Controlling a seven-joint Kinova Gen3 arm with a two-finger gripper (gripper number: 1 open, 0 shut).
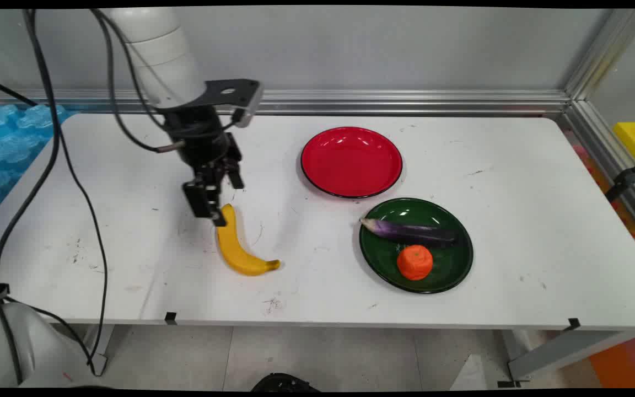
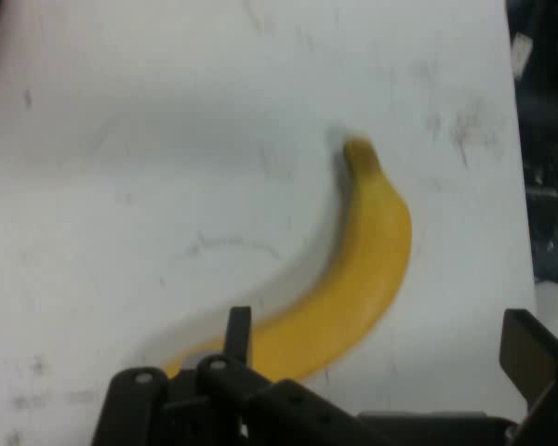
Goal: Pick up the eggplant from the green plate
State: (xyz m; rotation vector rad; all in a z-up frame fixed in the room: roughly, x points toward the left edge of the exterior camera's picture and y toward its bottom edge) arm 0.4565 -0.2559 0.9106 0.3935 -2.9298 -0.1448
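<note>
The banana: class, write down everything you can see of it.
The banana is yellow, smooth and curved, unpeeled, with a brownish tip at each end. It lies flat on the white table, left of both plates. The open gripper hangs over its far end; whether they touch cannot be told.

Tool over a banana on the white worktop

The tool stood spread wide, one black finger rising at lower left and the other at the lower right edge, with the black linkage along the bottom. Between them lay a yellow banana, curving up to its brownish tip near the middle of the view; its lower end ran behind the linkage. The worktop was scuffed with grey marks.
</note>
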